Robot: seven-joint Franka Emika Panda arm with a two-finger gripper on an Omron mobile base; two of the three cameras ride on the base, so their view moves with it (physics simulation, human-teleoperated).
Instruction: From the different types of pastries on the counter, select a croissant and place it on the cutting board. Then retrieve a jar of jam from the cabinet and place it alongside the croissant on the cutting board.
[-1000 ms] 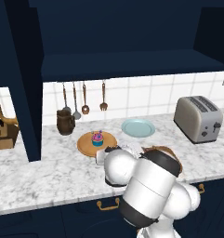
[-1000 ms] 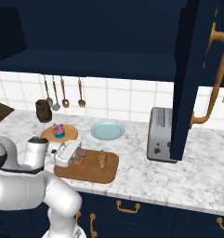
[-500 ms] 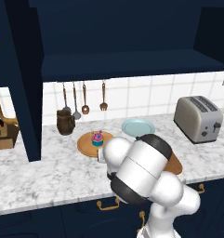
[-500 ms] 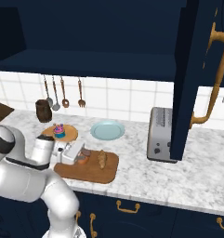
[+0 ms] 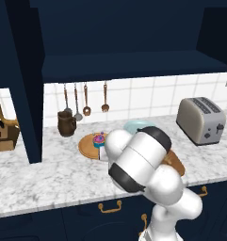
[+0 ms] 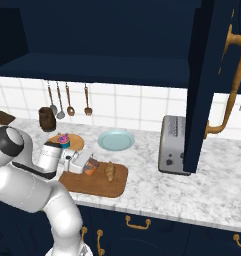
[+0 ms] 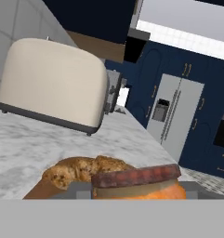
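Two task items are seen together at the cutting board in the lower left of the right base view: the croissant lies on the wood, and the jar of jam is held just beside it, at the left, by the gripper. In the hand view the jar of jam is seen clamped between the grey finger pads, its reddish lid uppermost, so the gripper is judged closed on the jar. Whether the jar's base already touches the board cannot be told.

By this showing the first half of the task is done, and the last step, setting the jar alongside the croissant, is judged to be in hand and nearly finished. What the next move calls for is a short lowering until the jar stands on the wood, an opening of the fingers, and a withdrawal that does not brush the croissant, which is very near.

Each view gives something the others lack. From the right base view the board, the cupcake on its round wooden plate, the pale blue plate and the open cabinet door at the right of the frame are made out. In the left base view the gripper's work is hidden behind the arm's own bulk, and little of the board is seen at the centre right, but a mug and a knife block at the left edge are added. In the hand view the croissant is seen just behind the jar, with the toaster beyond on the bench.
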